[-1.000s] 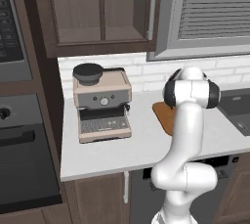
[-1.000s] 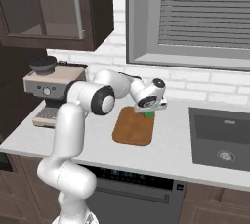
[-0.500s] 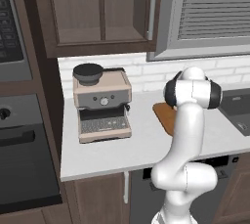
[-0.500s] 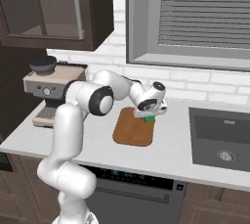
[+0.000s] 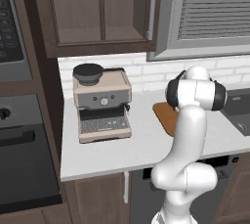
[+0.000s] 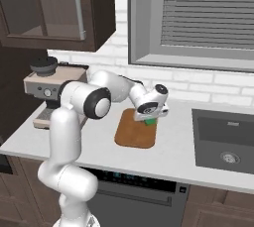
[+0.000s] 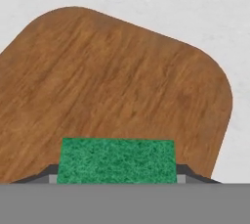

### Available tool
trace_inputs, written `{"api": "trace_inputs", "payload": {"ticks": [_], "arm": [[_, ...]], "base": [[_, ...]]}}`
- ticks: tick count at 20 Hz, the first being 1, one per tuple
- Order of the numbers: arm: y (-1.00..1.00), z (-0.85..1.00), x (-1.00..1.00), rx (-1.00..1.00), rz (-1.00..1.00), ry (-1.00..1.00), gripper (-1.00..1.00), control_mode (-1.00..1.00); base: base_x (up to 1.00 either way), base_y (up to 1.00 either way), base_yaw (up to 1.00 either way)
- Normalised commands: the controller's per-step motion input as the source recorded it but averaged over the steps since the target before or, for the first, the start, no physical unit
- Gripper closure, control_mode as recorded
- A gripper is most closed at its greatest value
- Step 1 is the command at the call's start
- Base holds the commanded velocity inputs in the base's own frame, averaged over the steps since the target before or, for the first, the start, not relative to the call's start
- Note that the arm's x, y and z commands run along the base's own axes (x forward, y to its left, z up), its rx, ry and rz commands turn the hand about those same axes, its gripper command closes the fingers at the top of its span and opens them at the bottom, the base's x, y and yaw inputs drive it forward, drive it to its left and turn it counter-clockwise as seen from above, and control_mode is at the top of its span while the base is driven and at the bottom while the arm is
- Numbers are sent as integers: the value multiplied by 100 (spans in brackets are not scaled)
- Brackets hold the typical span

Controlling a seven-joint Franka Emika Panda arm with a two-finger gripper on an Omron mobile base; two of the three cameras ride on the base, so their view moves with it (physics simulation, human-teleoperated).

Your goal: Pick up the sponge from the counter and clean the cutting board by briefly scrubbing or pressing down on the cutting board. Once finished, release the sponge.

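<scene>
The green sponge sits between my gripper's fingers, which are shut on its two ends. In the right base view the gripper points down with the sponge at the far right corner of the brown wooden cutting board. Whether the sponge touches the wood I cannot tell. The hand view looks down past the sponge onto the cutting board, which lies on the light counter. In the left base view my arm hides most of the cutting board.
A coffee machine stands on the counter left of the board. A dark sink is set into the counter to the right. Wall cabinets and a window with blinds hang above.
The hand with the sponge has moved a little across the cutting board, toward its near edge. The grip on the sponge is unchanged.
</scene>
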Motion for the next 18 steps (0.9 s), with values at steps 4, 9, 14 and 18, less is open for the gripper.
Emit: {"api": "trace_inputs", "payload": {"ticks": [4,9,14,18], "arm": [[50,-41,-2,0,9,-3,100,-100],[49,-72,0,0,9,1,100,-100],[39,11,0,0,7,-10,100,-100],[65,-88,-2,0,11,0,100,-100]], "base": [[0,0,0],[0,0,0],[0,0,0],[0,0,0]]}}
